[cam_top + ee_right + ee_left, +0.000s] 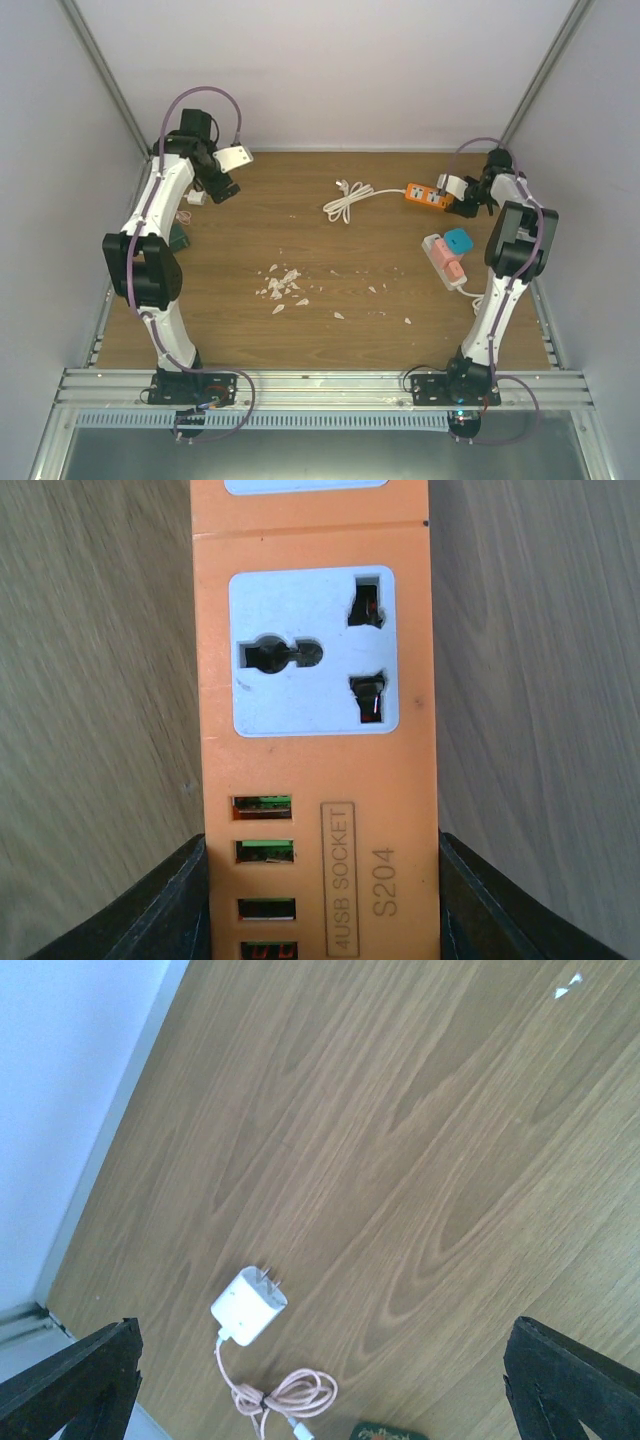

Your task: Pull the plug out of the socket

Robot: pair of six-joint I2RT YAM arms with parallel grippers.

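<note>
The white plug [249,1305], a charger block with bare prongs and a coiled pink cable [290,1395], lies loose on the wood at the table's left [195,197]. My left gripper [320,1380] hangs open above it, holding nothing, and shows in the top view [220,186] too. The orange socket strip [315,730] lies at the right rear [427,195], its outlet empty. My right gripper [320,905] is shut on its USB end, one finger on each long side; from above it [463,205] sits at the strip's right end.
The strip's white cord [348,200] is bundled at mid-table. A pink-and-white power strip [443,262] with a blue adapter [457,241] lies near the right arm. A dark green object [178,237] sits by the left wall. White scraps [283,285] litter the centre.
</note>
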